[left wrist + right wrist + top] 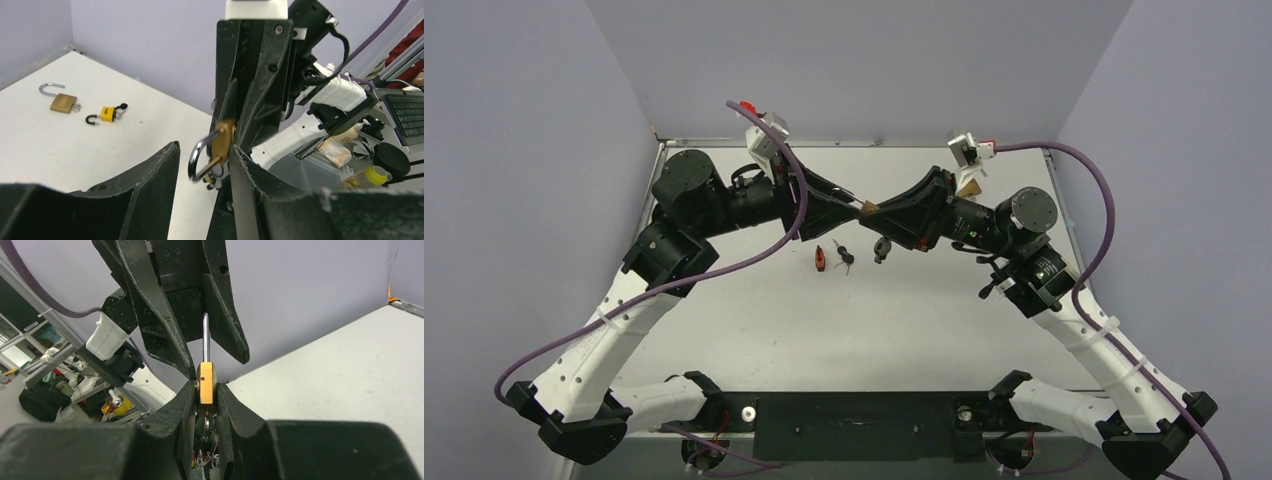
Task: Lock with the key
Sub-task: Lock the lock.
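Observation:
A brass padlock (205,383) is clamped by its body between the fingers of my right gripper (205,390), held above the table's middle (870,207). Its silver shackle (205,335) points toward my left gripper. A key with a ring (206,424) hangs from the padlock's underside. In the left wrist view the padlock (223,142) and its shackle (196,159) sit between my left gripper's (202,160) open fingers (150,185), which do not touch it. In the top view the left gripper (854,205) meets the right gripper (874,209) tip to tip.
A second brass padlock (62,102) with a raised shackle and a small yellow padlock (106,113) lie on the white table at the back. Below the grippers lie a red-handled piece (821,258), dark keys (844,253) and another dark piece (882,247).

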Available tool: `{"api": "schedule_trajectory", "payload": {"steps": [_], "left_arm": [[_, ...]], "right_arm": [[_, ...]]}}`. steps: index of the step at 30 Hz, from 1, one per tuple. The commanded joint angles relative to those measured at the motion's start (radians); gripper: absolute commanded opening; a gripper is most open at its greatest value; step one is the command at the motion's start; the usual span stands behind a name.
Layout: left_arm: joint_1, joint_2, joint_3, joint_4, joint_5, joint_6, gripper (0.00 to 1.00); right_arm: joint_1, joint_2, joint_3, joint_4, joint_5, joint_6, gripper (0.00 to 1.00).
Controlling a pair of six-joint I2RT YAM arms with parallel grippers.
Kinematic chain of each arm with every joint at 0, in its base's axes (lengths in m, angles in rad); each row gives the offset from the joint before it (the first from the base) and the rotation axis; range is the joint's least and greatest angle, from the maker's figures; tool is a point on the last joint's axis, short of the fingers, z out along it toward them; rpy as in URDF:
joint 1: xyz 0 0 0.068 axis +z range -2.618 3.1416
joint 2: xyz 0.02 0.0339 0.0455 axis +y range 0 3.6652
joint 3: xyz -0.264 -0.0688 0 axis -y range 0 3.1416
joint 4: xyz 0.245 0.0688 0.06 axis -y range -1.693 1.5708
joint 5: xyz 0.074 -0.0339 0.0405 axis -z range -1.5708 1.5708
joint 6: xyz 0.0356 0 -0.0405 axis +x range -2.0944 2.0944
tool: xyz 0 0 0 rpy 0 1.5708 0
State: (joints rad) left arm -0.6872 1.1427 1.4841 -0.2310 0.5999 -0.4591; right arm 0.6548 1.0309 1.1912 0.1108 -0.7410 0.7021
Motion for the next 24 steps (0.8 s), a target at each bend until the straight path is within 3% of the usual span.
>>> {"api": "schedule_trajectory", "payload": {"steps": [1, 10, 24], "left_arm": [[0.033, -0.019, 0.027, -0.061, 0.099, 0.008, 0.39], [0.131, -0.030, -0.016, 0.052, 0.209, -0.092, 0.39], [0.159, -0.011, -0.028, 0.185, 0.315, -0.149, 0.39]], "right_arm": [[-0.028, -0.058, -0.001, 0.117, 0.024, 0.012, 0.00], [-0.032, -0.072, -0.031, 0.105, -0.023, 0.012, 0.00], [-0.014, -0.050, -0.040, 0.098, -0.043, 0.012, 0.00]]}}
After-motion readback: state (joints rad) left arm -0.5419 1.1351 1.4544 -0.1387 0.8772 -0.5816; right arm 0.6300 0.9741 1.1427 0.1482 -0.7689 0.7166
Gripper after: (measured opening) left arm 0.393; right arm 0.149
